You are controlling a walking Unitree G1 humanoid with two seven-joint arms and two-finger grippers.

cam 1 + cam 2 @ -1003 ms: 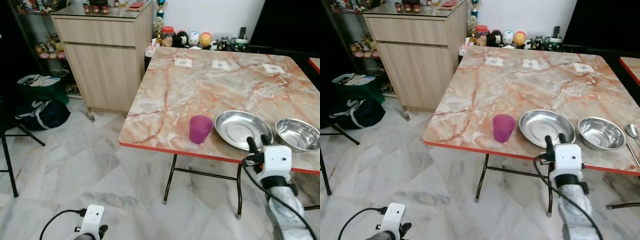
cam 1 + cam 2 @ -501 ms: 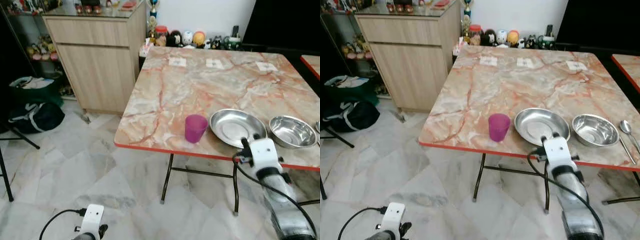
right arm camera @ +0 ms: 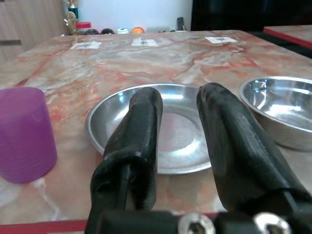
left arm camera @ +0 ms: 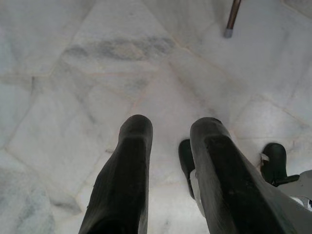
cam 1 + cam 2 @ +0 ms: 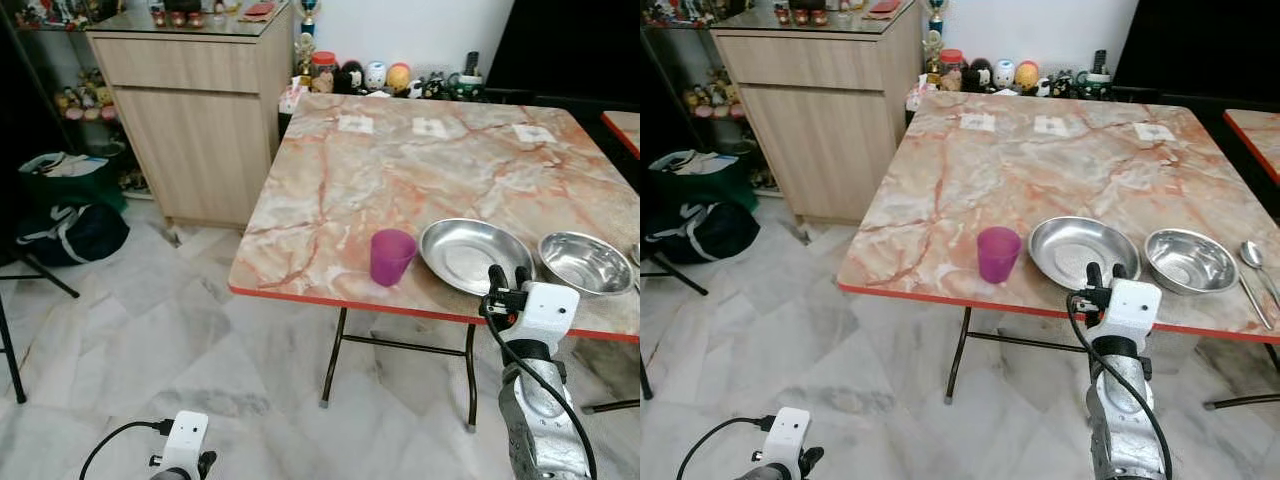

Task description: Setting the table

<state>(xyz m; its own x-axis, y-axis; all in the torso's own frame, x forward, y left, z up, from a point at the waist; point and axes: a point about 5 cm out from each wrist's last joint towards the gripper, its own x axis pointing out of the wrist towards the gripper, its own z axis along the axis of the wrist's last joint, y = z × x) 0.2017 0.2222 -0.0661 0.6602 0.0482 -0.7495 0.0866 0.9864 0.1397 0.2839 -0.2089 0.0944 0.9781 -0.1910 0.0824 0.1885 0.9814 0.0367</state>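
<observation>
Right wrist view: right gripper (image 3: 178, 141) open, empty, at near edge of shallow round steel plate (image 3: 175, 124). Straddle the rim squarely; avoid purple plastic cup (image 3: 24, 134) on the left. Left gripper (image 4: 168, 161) idle, fingers apart.

Cup (image 5: 391, 257) left of plate (image 5: 473, 255); bowl (image 5: 584, 263) right; all on table (image 5: 400, 170).

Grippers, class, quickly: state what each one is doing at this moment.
Left gripper: open, empty, hanging low over the marble floor.
Right gripper: open, empty, at the table edge before the shallow round steel plate.
</observation>
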